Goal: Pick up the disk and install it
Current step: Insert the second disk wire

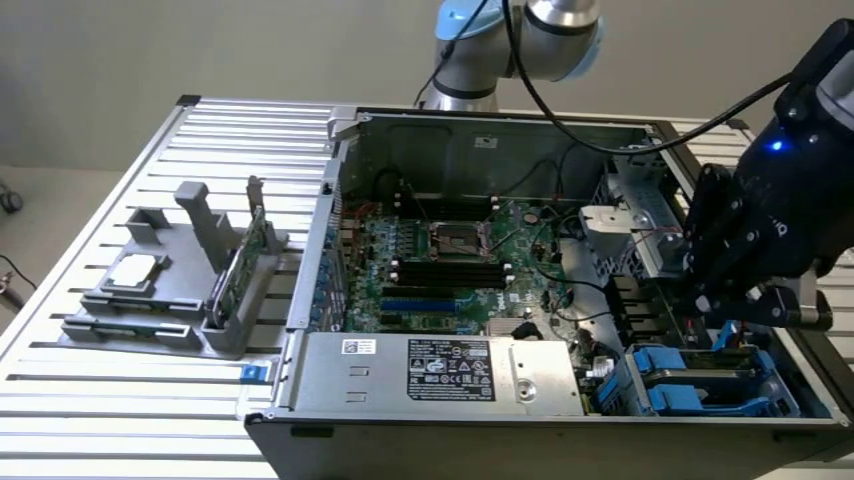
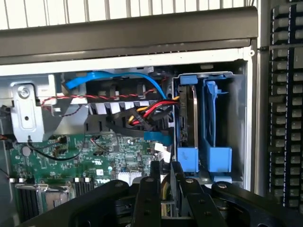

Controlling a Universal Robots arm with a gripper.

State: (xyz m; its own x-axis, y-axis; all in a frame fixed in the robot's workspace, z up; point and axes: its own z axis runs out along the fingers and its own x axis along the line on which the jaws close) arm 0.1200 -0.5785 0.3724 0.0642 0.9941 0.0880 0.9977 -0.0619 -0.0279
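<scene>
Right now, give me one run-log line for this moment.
hand: over drive bay, fingers part open, holding nothing visible | disk: seated in drive bay, blue carrier | computer case: open | stage: disk in bay

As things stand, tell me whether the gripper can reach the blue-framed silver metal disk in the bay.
Probably yes. The gripper hangs over the open bay where the disk stands on edge; the red and yellow cables lie beside it, not across it.

Bundled cables (image 2: pixel 142 113) and the power supply (image 1: pixel 447 372) crowd the drive bay (image 2: pixel 208 127); above the motherboard (image 1: pixel 441 265) lies open.
</scene>
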